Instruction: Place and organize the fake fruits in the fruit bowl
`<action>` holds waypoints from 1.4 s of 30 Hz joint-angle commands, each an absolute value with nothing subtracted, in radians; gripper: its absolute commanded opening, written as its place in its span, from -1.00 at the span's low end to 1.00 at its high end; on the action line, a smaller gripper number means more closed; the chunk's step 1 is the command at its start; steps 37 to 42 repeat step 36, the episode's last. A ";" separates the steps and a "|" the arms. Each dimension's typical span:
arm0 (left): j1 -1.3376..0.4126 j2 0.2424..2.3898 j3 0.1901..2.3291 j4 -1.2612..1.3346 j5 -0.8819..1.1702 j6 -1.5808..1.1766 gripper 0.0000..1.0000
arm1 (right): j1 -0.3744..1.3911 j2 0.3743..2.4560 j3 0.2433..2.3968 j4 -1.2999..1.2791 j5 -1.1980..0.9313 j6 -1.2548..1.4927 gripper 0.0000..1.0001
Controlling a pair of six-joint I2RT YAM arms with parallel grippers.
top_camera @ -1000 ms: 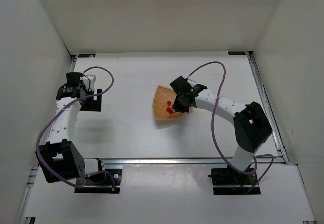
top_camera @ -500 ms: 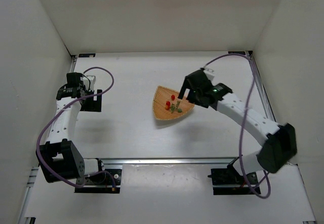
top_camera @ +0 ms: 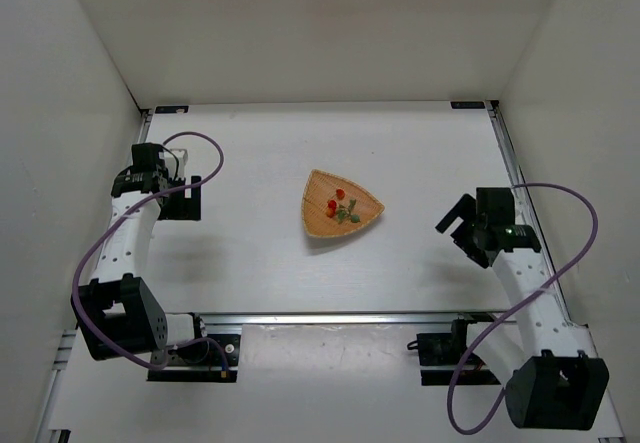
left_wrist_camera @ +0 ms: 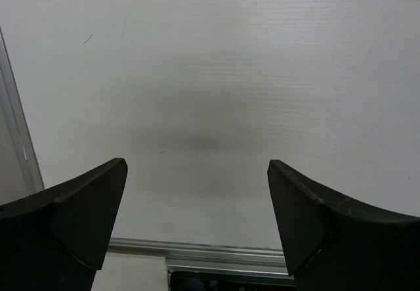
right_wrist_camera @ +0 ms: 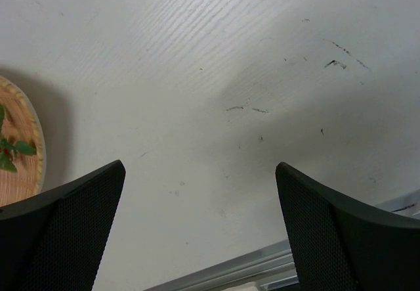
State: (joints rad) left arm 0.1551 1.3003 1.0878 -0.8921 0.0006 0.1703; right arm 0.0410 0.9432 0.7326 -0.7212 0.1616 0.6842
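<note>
fake cherries point(top_camera: 340, 206): in wooden fruit bowl point(top_camera: 318, 219), centre of tabletop point(top_camera: 240, 163) | left fingers point(left_wrist_camera: 72, 219): apart, empty | right fingers point(right_wrist_camera: 65, 228): apart, empty, near right edge

Bowl point(top_camera: 318, 223) tan-orange, paler rim, fine grain lines. Fruits point(top_camera: 338, 203): red berries, green leaves and stems. Desk point(top_camera: 250, 163) white, faint striped grain, a few dark scuffs. Walls point(top_camera: 320, 33) white. Arms point(top_camera: 530, 283) white with black joints. Cables point(top_camera: 596, 228) purple. Rails point(top_camera: 330, 316) silver. Left hand point(left_wrist_camera: 197, 166) plain black. Right hand point(right_wrist_camera: 200, 167) black, fine dotted mesh.
</note>
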 commanded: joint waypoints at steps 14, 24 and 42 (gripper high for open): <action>0.161 1.287 1.129 -0.925 -0.006 0.132 1.00 | -0.029 0.854 0.675 -0.730 0.089 0.617 1.00; 0.161 1.296 1.138 -0.934 -0.006 0.132 1.00 | -0.029 0.885 0.675 -0.730 0.098 0.626 1.00; 0.161 1.305 1.157 -0.943 -0.006 0.132 1.00 | -0.029 0.896 0.675 -0.675 0.019 0.615 1.00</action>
